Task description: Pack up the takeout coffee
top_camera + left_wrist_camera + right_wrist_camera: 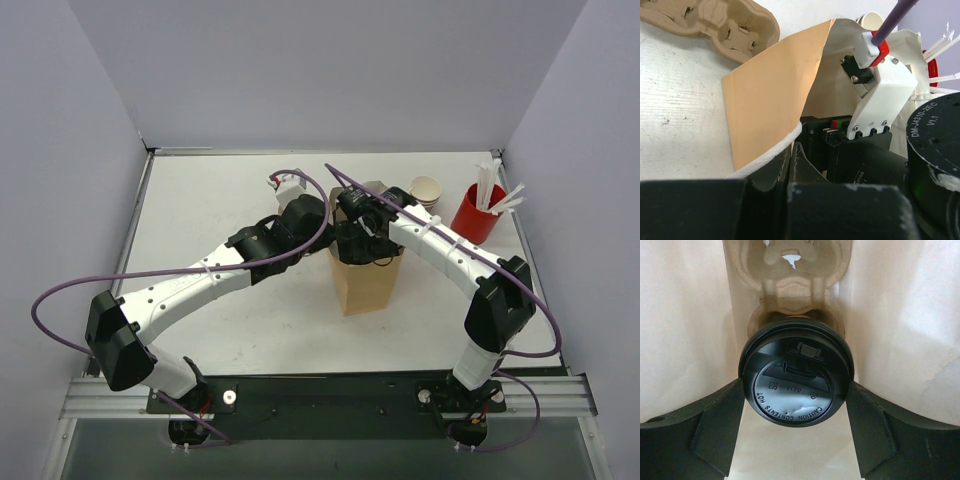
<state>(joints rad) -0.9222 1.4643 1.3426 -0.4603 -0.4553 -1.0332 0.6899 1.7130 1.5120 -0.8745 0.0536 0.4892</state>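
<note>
**Coffee is down in the bag, gripped, not released yet**

Progress, my read: mostly done. The tan kraft-paper bag [366, 285] stands upright mid-table with its mouth open. The takeout coffee [792, 365], a round cup under a black plastic lid, is down between the bag's walls. It sits over a slot of the brown moulded-pulp cup carrier [790, 290], which lies lower in the bag. The lid hides the cup body, so I can't tell whether it's seated in the slot or hanging just above.

Left to do: seat it if needed, let go, and back the arm out of the bag without snagging the walls.

Grippers:
- The left gripper [794, 152] is at the bag's near-left rim. It is pinched tight on the paper edge by the white cord [771, 152], holding the mouth open.
- The right gripper [795, 390] is inside the bag with its jaws wide, one finger against each side of the cup below the lid rim. It carries the coffee by the cup body.

Beyond the bag:
- A second pulp carrier [715, 25] lies flat on the white table [200, 200] just behind the bag, its visible slots empty.
- To the right of that is a stack of pale paper cups [427, 190].
- Further right is a red cup with white straws [478, 212] — well apart from the bag.
</note>
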